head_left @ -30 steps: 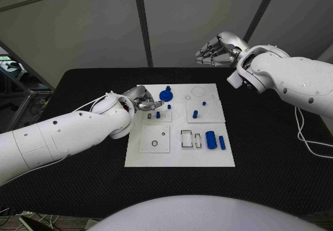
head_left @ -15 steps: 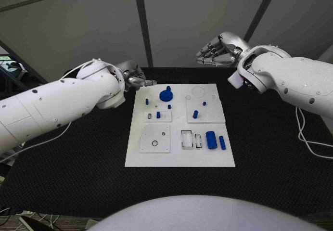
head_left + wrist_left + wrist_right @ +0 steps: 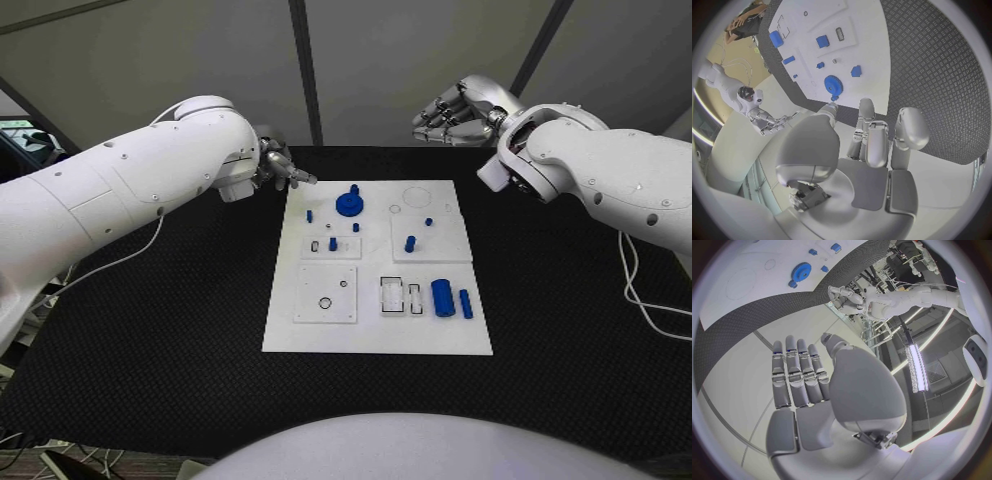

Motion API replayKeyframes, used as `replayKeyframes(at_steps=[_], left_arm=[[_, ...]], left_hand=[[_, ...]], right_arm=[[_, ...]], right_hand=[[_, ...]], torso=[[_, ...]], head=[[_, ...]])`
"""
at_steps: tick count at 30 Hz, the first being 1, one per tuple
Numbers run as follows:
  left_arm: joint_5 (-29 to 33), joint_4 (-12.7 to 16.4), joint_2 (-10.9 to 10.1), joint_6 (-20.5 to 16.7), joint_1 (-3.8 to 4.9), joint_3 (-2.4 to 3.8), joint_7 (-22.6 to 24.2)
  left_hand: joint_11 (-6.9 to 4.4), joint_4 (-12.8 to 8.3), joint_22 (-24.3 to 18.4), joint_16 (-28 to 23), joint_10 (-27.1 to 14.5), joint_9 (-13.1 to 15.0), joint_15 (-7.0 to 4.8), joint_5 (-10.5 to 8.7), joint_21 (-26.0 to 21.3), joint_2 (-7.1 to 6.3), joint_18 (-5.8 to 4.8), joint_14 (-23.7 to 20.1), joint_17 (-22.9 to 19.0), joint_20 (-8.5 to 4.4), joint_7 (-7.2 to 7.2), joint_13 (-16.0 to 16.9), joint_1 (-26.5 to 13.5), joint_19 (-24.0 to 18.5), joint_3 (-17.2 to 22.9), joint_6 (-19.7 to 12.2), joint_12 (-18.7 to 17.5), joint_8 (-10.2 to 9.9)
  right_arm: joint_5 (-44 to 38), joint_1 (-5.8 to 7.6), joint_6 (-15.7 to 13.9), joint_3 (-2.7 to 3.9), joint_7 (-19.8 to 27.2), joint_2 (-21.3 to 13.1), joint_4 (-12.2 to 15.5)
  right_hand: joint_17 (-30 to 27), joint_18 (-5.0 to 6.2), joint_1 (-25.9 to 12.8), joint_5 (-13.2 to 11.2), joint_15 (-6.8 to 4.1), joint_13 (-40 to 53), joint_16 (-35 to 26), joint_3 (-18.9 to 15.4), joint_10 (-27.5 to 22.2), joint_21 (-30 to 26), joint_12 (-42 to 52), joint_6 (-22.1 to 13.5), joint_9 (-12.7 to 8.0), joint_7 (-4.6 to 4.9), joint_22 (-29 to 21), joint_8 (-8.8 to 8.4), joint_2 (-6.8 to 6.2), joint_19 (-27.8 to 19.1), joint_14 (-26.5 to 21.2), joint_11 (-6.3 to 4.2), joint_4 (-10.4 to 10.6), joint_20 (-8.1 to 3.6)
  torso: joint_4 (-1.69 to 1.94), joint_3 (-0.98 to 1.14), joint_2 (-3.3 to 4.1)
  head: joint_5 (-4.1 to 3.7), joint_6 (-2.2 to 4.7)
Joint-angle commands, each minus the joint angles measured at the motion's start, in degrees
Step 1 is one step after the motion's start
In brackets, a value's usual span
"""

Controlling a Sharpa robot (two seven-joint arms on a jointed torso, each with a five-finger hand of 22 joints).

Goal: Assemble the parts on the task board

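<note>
The parts (image 3: pixel 441 297) look to us like light, stiff, slick little plastic bits scattered over the task board (image 3: pixel 378 336), just ahead of our left hand (image 3: pixel 278 165) and further from our right hand (image 3: pixel 459 112), both loose and holding nothing, so we'd pinch each one by its sides.

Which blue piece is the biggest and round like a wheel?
The blue gear near the far edge of the task board. It is a wide toothed disc with a knob, while the other blue pieces are small pegs, blocks or cylinders.
</note>
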Motion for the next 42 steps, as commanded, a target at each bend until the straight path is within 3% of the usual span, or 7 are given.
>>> replayKeyframes(at_steps=[1,2,4,7,15,24,42], left_arm=[[0.9,-2.9,1.5,7.9,0.3,-0.17,-0.5],[0.9,-3.4,1.8,8.3,0.33,-0.25,-0.5],[0.8,-4.5,2.4,8.9,0.38,-0.42,-0.5],[0.8,-6.2,3.6,8.9,0.42,-0.94,0.0],[0.7,-9.3,5.8,9.4,0.35,-1.74,0.8],[0.7,-10.6,7.0,10.7,0.16,-2.07,1.2],[0.7,-11.7,8.2,12.3,-0.46,-2.77,2.0]], left_hand=[[0.01,0.2,1.4,0.0,-0.4,-0.4,0.23,-0.5,-0.5,0.47,1.38,2.7,6.0,0.09,-0.08,-0.2,0.3,-0.4,-0.8,0.5,0.2,-0.4],[0.02,0.4,1.4,-0.1,-0.6,-0.7,0.24,-1.39,-0.7,0.54,1.42,2.7,5.8,0.09,-0.07,-0.4,0.2,-0.4,-1.3,0.6,0.1,-0.5],[0.01,0.6,1.3,-0.1,-0.6,-1.3,0.25,-6.71,-0.9,1.11,1.41,2.7,5.8,0.09,-0.11,-0.4,-0.4,-0.4,-2.4,0.9,0.2,-0.6],[0.04,0.7,1.4,0.0,-0.6,-2.0,0.28,-8.46,-1.0,1.77,1.41,2.7,5.8,0.12,-0.09,-0.5,-0.7,-0.3,-3.6,1.2,0.5,-0.8],[-0.11,0.5,1.8,0.8,-0.1,-2.7,0.19,-8.57,-0.5,2.86,1.28,3.0,6.5,0.09,-0.28,0.0,-0.1,0.1,-4.3,2.3,1.3,-0.7],[-0.39,0.2,2.2,1.6,0.3,-3.6,-0.01,-8.19,-0.1,4.05,1.18,3.3,7.1,-0.07,-0.61,0.2,1.8,0.4,-4.7,3.7,1.9,-0.8],[-0.79,-0.6,2.8,2.4,0.8,-4.6,-0.33,-8.14,0.4,5.73,1.04,3.5,7.8,-0.37,-1.06,0.3,5.0,0.9,-4.3,5.5,2.4,-0.9]], right_arm=[[0.0,0.1,0.3,0.03,0.4,0.2,0.0],[0.0,0.09,0.3,0.03,0.4,0.2,0.0],[0.0,0.08,0.3,0.03,0.4,0.3,-0.1],[0.0,0.04,0.3,0.03,0.4,0.4,-0.1],[0.0,-0.11,0.4,0.03,0.5,0.8,-0.3],[0.0,-0.24,0.5,0.03,0.6,1.1,-0.4],[0.0,-0.33,0.6,0.03,0.6,1.4,-0.5]], right_hand=[[-0.1,0.37,-0.7,0.3,0.04,0.0,0.1,0.2,-0.1,-0.3,0.2,0.3,0.1,0.21,0.0,-0.33,-0.12,0.4,-0.4,-0.01,-0.1,-0.04],[-0.1,0.37,-0.7,0.3,0.04,0.0,0.1,0.2,-0.1,-0.3,0.2,0.3,0.1,0.21,0.0,-0.33,-0.12,0.4,-0.4,-0.01,-0.1,-0.04],[-0.1,0.37,-0.7,0.3,0.04,0.0,0.1,0.2,-0.1,-0.3,0.2,0.3,0.1,0.21,0.0,-0.33,-0.12,0.4,-0.4,-0.01,-0.1,-0.04],[-0.1,0.37,-0.7,0.3,0.04,0.0,0.1,0.2,-0.1,-0.3,0.2,0.3,0.1,0.21,0.0,-0.33,-0.12,0.4,-0.4,-0.01,-0.1,-0.04],[-0.1,0.38,-0.6,0.3,0.02,0.0,0.1,0.3,-0.1,-0.4,0.2,0.3,0.1,0.19,0.0,-0.33,-0.09,0.5,-0.4,-0.03,-0.2,-0.04],[-0.1,0.38,-0.6,0.3,0.02,0.0,0.1,0.3,-0.1,-0.4,0.2,0.3,0.1,0.19,0.0,-0.33,-0.09,0.5,-0.4,-0.03,-0.2,-0.04],[-0.1,0.38,-0.6,0.3,0.02,0.0,0.1,0.3,-0.1,-0.4,0.2,0.3,0.1,0.19,0.0,-0.33,-0.09,0.5,-0.4,-0.03,-0.2,-0.04]], torso=[[0.0,-0.03,-0.02],[0.08,-0.03,-0.03],[0.08,-0.03,-0.02],[0.13,-0.07,-0.03],[0.07,-0.07,-0.03],[0.11,-0.03,-0.04],[0.08,-0.03,-0.02]], head=[[0.31,0.22],[0.3,0.22],[0.52,0.44],[0.91,0.67],[2.64,1.29],[4.15,3.53],[4.59,3.28]])
